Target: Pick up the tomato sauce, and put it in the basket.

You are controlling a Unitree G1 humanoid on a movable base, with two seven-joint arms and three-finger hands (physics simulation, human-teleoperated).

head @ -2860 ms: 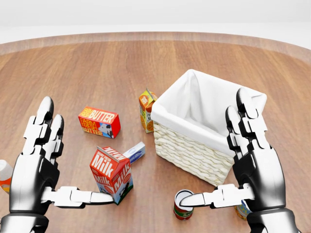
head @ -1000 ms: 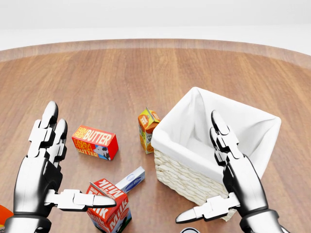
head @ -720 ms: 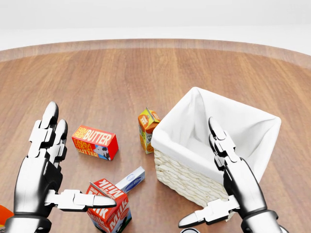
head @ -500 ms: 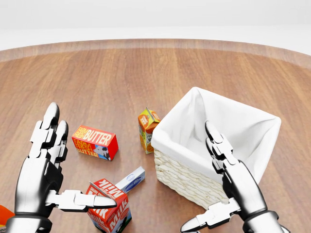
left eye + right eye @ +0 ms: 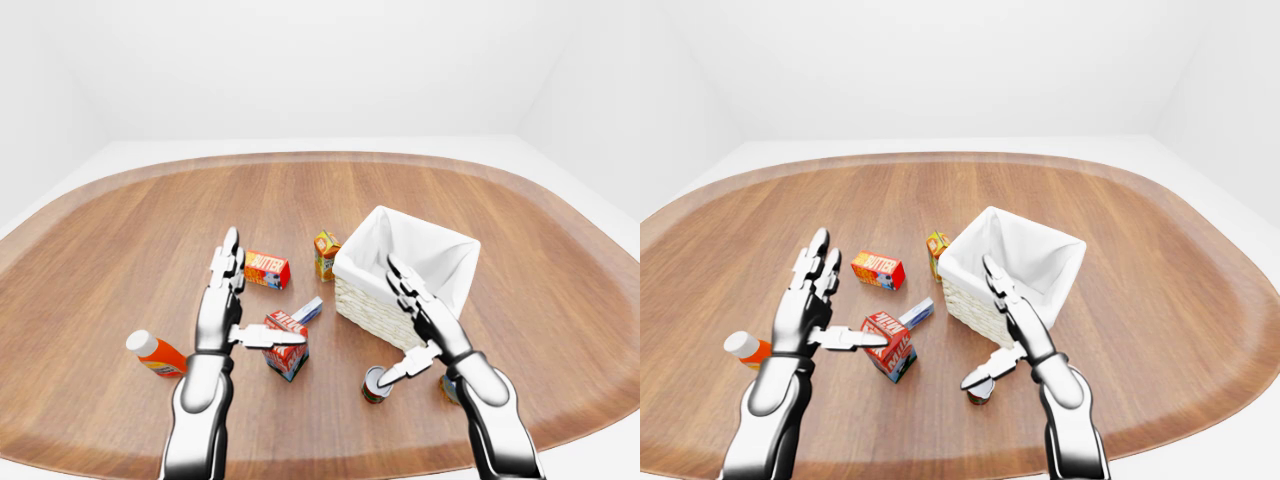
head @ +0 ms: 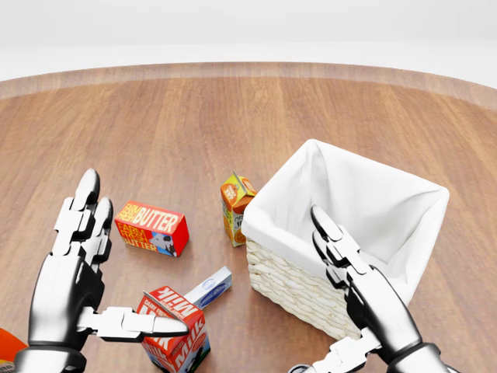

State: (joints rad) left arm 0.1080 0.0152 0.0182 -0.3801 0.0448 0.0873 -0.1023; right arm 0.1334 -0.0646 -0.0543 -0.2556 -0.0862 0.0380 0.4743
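The tomato sauce [image 5: 376, 384] is a small red-labelled can with a silver top, standing on the wooden table just below the basket in the left-eye view. The basket [image 5: 356, 291] is woven wicker with a white cloth liner. My right hand [image 5: 412, 328] is open, its thumb tip [image 5: 386, 380] right by the can's top and its fingers raised in front of the basket's near wall. My left hand [image 5: 233, 303] is open and empty, its thumb over the milk carton [image 5: 286, 346]. In the head view the can sits at the bottom edge, mostly cut off.
A red butter box [image 5: 267, 269], an orange juice carton [image 5: 326, 254] and a small blue-and-white box [image 5: 307, 310] lie left of the basket. An orange bottle [image 5: 154, 352] lies at the far left. Another small item [image 5: 447, 389] is partly hidden behind my right forearm.
Early on the camera tilted, sliding everything down in the picture. Over the last second my right hand has sunk down and to the left; the left hand dropped slightly.
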